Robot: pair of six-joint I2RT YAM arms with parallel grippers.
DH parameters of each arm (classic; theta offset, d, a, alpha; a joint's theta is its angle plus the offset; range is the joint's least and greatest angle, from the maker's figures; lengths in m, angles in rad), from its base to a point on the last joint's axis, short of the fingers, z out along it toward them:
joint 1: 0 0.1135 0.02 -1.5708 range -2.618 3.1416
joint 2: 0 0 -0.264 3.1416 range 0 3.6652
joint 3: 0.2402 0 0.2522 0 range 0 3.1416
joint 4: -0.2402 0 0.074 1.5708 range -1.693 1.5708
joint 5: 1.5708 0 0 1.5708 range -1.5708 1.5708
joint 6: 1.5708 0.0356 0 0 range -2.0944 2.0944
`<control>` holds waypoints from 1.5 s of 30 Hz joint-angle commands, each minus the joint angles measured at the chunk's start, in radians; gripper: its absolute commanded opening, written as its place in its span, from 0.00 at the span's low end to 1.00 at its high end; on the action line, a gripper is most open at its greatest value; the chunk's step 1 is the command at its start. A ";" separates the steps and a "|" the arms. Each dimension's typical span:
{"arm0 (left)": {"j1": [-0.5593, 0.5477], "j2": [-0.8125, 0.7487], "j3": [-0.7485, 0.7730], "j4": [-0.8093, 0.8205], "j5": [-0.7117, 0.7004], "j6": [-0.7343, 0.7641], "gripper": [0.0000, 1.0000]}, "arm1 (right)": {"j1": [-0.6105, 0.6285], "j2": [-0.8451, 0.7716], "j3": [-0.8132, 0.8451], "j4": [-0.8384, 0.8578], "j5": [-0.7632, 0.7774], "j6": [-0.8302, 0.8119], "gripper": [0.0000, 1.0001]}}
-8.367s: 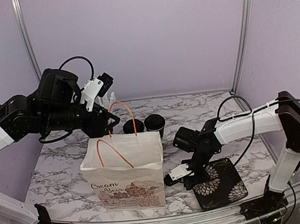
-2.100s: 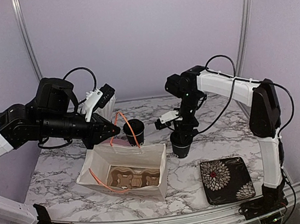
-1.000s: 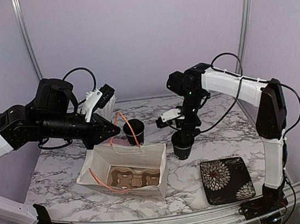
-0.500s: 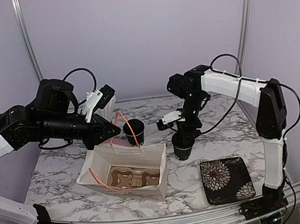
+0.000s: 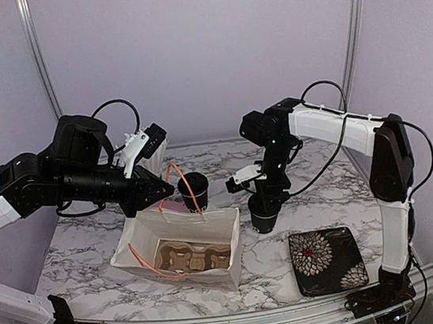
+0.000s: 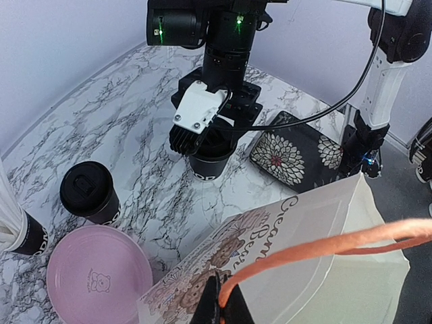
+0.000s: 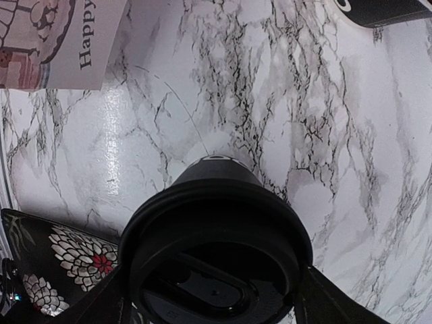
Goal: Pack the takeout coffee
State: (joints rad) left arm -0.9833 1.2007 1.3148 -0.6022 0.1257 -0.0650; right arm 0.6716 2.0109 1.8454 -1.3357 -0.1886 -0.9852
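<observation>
The left wrist and top views show the left claw (image 6: 219, 298) pinching the orange cord (image 6: 324, 246) of the paper bag (image 6: 283, 223); right claw (image 6: 210, 138) straddles the glossy round-lidded cup (image 7: 216, 270), grip unclear.

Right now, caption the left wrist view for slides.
Left gripper pinches the orange bag handle; right gripper straddles a lidded coffee cup on the marble table.

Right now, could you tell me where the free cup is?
The free cup stands left of centre in the top view, behind the bag, beside the pink plate and left of the held cup.
</observation>
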 commanded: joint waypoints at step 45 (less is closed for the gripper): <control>0.014 0.057 0.053 -0.240 0.113 0.203 0.32 | 0.009 -0.308 0.091 0.075 -0.040 0.026 0.71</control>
State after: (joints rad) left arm -0.9733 1.2156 1.3285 -0.7700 0.2039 0.1009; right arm 0.6853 1.7489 1.8725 -1.2903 -0.1909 -0.9398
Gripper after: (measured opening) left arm 0.359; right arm 0.710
